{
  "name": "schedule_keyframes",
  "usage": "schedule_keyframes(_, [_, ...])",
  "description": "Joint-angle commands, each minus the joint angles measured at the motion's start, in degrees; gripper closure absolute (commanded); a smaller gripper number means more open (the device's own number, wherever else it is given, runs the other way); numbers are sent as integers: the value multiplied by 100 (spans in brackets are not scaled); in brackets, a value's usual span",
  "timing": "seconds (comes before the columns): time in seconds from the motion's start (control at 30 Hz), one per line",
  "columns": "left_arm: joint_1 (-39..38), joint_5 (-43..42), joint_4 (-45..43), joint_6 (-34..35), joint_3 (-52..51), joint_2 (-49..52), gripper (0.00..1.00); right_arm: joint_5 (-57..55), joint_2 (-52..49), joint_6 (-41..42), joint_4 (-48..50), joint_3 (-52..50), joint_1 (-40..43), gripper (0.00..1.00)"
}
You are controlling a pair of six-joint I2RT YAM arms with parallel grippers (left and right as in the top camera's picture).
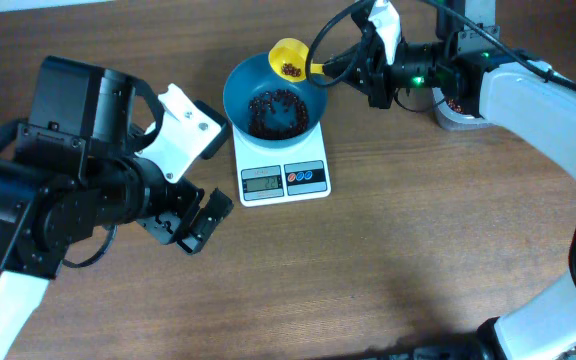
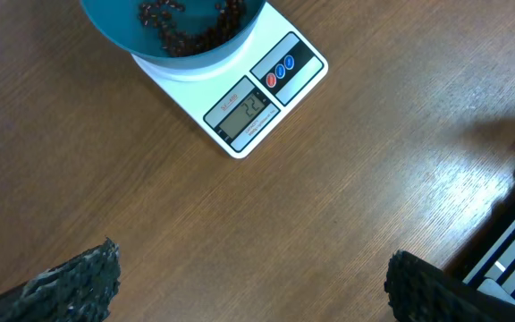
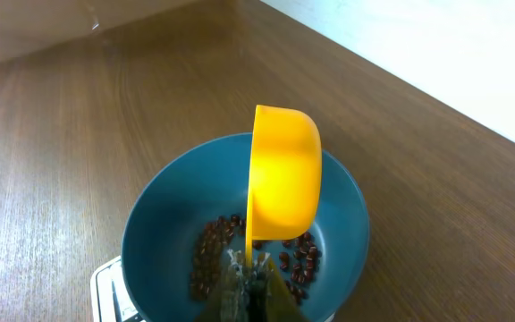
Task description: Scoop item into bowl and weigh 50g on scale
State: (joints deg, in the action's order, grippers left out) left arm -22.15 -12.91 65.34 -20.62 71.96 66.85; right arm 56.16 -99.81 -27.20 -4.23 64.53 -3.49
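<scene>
The teal bowl [image 1: 243,85] sits on the white scale [image 1: 313,158], and dark red-brown beans [image 1: 276,108] cover part of its bottom. My right gripper [image 1: 348,68] is shut on the handle of a yellow scoop [image 1: 290,58], which hangs over the bowl's far rim with a few beans in it. In the right wrist view the scoop [image 3: 284,179] is tipped on its side above the bowl [image 3: 150,224], with the right gripper [image 3: 253,286] clamped on its handle. My left gripper [image 1: 193,225] stands open and empty on the near left. The scale's display [image 2: 244,112] reads about 22.
A clear tub [image 1: 458,110] with beans stands at the back right, mostly hidden behind my right arm. In the left wrist view the open left gripper [image 2: 253,295] hovers over bare wooden table [image 2: 329,197], near the scale's front corner.
</scene>
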Motion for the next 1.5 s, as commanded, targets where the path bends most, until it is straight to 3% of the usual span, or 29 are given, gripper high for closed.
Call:
schedule_keyframes(0.0, [-20, -83, -9, -90, 105, -87, 1, 286, -52, -17, 22, -13, -31, 96])
schedule_keyframes(0.13, [-20, -83, -9, -90, 105, -87, 1, 691, -48, -17, 22, -13, -31, 96])
schedule_keyframes(0.67, [-20, -85, -9, -90, 105, -87, 1, 243, 22, 20, 22, 42, -177, 96])
schedule_keyframes(1.07, [-20, -83, -9, -90, 105, -87, 1, -380, 345, 22, -105, 42, -332, 96])
schedule_keyframes(1.17, [-20, -83, -9, -90, 105, -87, 1, -1032, 173, 24, -457, 17, -409, 96])
schedule_keyframes(1.47, [-20, -85, -9, -90, 105, -87, 1, -1029, 271, 35, -177, 33, -627, 96])
